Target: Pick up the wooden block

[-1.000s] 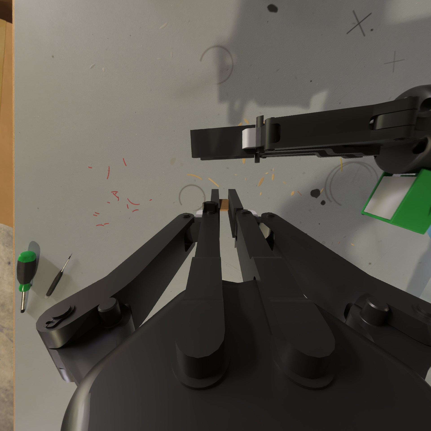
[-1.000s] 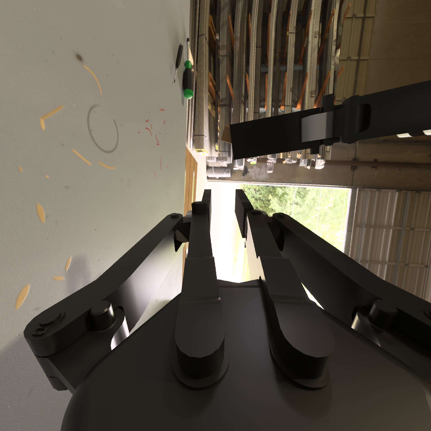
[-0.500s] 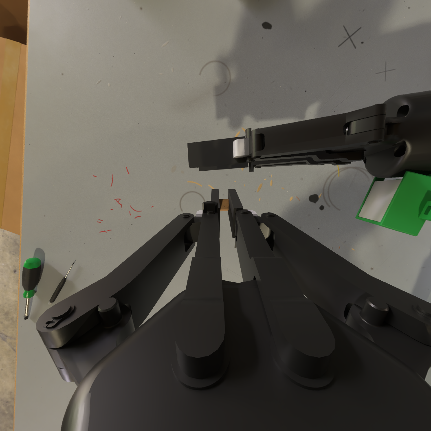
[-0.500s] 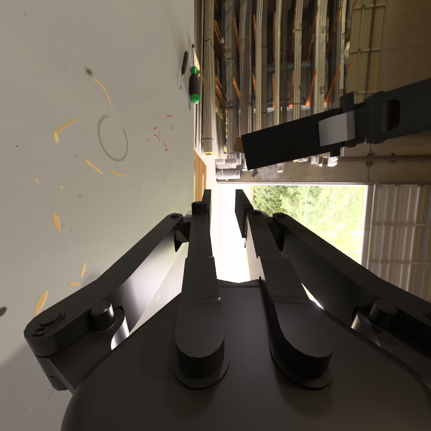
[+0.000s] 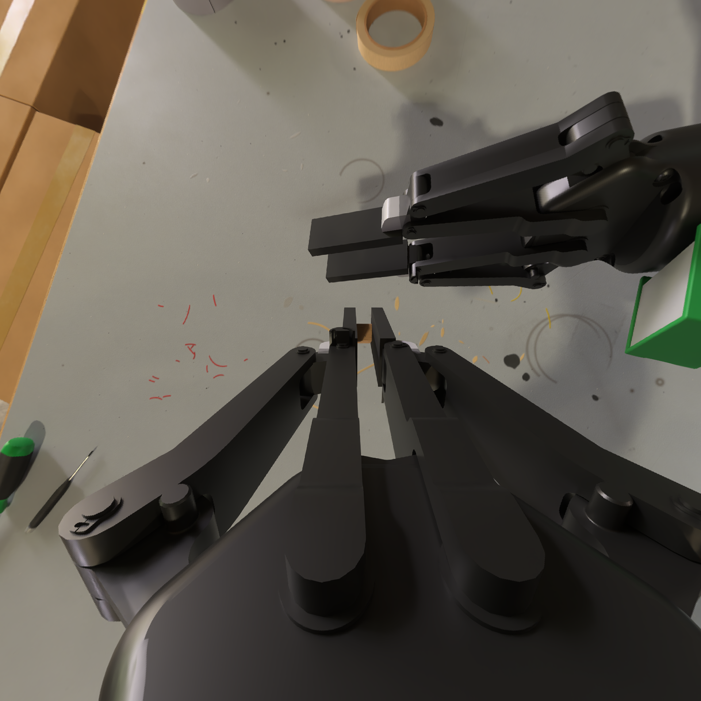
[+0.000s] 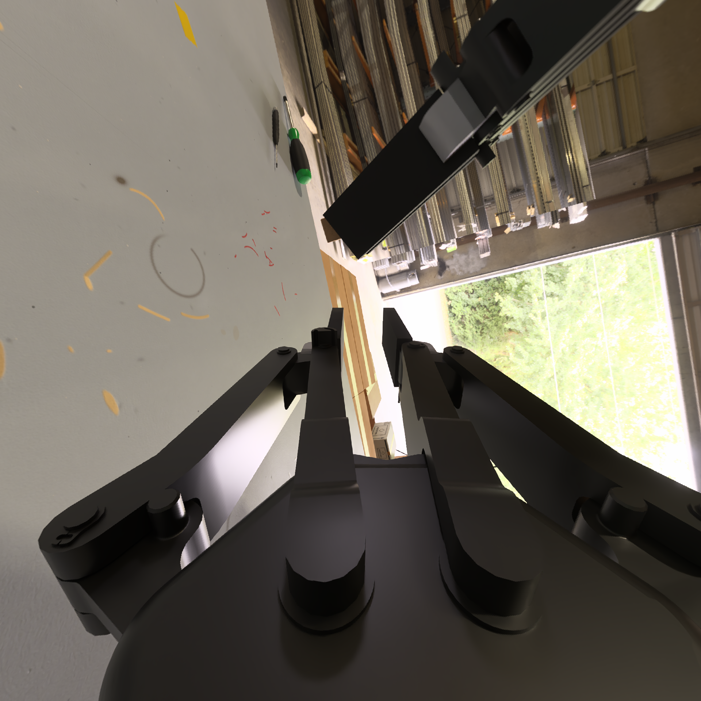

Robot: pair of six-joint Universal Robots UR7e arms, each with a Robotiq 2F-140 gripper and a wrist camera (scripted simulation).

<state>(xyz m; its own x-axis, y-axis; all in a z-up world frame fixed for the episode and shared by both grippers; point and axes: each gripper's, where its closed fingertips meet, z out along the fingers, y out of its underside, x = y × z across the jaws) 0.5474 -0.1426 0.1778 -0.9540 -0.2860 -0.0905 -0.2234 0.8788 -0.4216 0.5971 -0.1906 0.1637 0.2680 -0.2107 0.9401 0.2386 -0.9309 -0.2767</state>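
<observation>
Left gripper [image 5: 364, 322] is clamped on the wooden block [image 5: 364, 333], which sits pinched between its fingertips, off the grey table [image 5: 227, 189]. At far left lies a green-handled screwdriver [image 5: 11, 466]; a tape roll [image 5: 395, 34] rests at the top. Right gripper [image 5: 356, 246], fingers nearly together around nothing, hangs just beyond the block, with a green box [image 5: 667, 322] at far right.
</observation>
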